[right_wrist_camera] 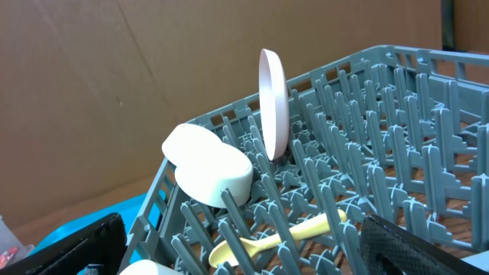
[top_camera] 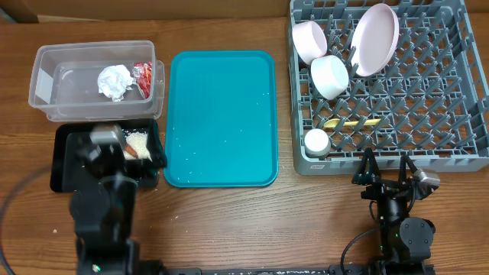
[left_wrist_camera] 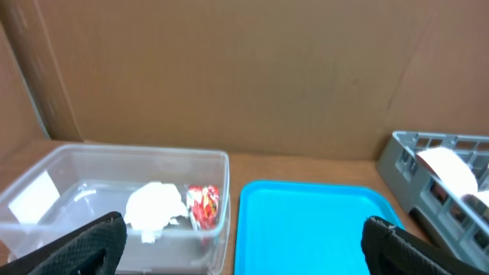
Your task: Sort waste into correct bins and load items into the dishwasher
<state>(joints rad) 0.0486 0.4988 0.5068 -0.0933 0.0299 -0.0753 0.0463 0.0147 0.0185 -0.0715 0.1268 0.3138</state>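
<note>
The clear tub [top_camera: 46, 76] holds the crumpled napkin [top_camera: 114, 81] and the red-and-white wrapper [top_camera: 143, 76]. The black tray [top_camera: 65, 164] holds white rice [top_camera: 137, 143] and a brown bit [top_camera: 131, 153]; my left arm hides the rest. My left gripper [left_wrist_camera: 244, 248] is open and empty above the black tray. The grey rack [top_camera: 458, 156] holds two bowls [top_camera: 309, 40] [top_camera: 330, 76], the plate [top_camera: 374, 40], the cup [top_camera: 316, 141] and the yellow spoon [top_camera: 351, 122]. My right gripper [top_camera: 390, 169] is open and empty at the rack's front edge.
The teal tray [top_camera: 221, 118] lies between the bins and the rack, with a few white specks on it. A cardboard wall stands behind the table. Bare wooden table runs along the front between the arms.
</note>
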